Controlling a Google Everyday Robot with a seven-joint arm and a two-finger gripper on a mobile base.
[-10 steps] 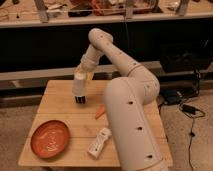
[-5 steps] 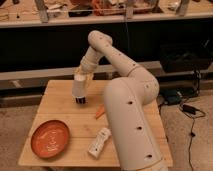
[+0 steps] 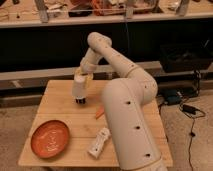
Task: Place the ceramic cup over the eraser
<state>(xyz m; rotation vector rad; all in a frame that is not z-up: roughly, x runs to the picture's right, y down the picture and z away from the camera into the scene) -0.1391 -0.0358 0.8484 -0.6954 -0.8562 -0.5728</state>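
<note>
— Toward the back-left of the wooden surface (image 3: 60, 100), what do you log?

— White arm reaches over from the right. Its gripper (image 3: 83, 78) sits at the top of the ceramic cup (image 3: 79, 89), a pale cylinder held upright. Fingers appear to be starting to open at the cup's upper end.

— And the eraser?

— Dark small thing (image 3: 80, 101) directly under the cup's lower rim. I take it for the eraser. Cup looks to hover just above it or barely touch; cannot tell which.

— Anything else on the surface?

— Orange plate (image 3: 50, 138) at front-left, well apart. White bottle-like object (image 3: 99, 142) lying on its side at front centre. Small orange piece (image 3: 100, 112) between the cup and that bottle, near the arm.

— Stage of the task, in your judgement?

— Late. Cup lined up over the target; letting go has just begun.

— How to do that well?

— Keep the cup vertical and centred so its rim clears the eraser on all sides. Descend slowly and straight. If the rim lands on the eraser's edge the cup will tilt or push it aside. Release only once the rim sits flat on the wood, then lift straight up so the fingers don't drag the cup.
</note>
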